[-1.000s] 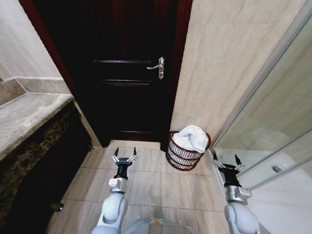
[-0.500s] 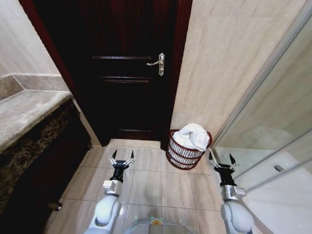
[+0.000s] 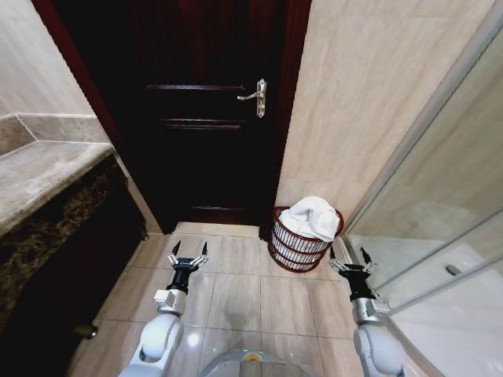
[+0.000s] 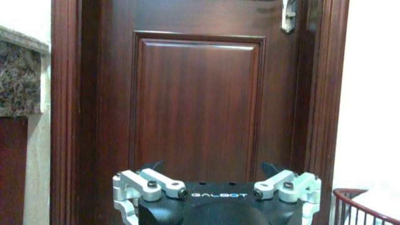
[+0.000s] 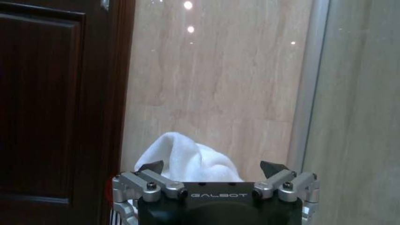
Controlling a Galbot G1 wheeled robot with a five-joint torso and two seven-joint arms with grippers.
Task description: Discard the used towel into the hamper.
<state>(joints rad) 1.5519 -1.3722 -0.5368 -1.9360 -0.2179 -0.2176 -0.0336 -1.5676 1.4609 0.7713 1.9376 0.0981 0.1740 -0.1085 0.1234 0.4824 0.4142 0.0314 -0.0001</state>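
The hamper (image 3: 299,250), a round dark reddish-brown openwork basket, stands on the floor by the wall right of the door. A white towel (image 3: 310,217) lies heaped in its top and rises above the rim; the right wrist view shows the towel (image 5: 181,159) just beyond the gripper. My right gripper (image 3: 349,257) hangs low, open and holding nothing, a little right of the hamper. My left gripper (image 3: 189,252) is also open and holding nothing, left of the hamper and facing the door. The hamper's rim (image 4: 366,201) shows at the edge of the left wrist view.
A dark wooden door (image 3: 208,118) with a metal lever handle (image 3: 257,96) is shut straight ahead. A stone counter (image 3: 39,184) over a dark cabinet runs along the left. A glass shower panel (image 3: 448,204) lines the right. Beige tiled floor (image 3: 244,290) lies between.
The whole head view has shifted, so the camera moved. Both arms have sunk lower in the picture and shifted slightly left. The towel stays in the hamper.
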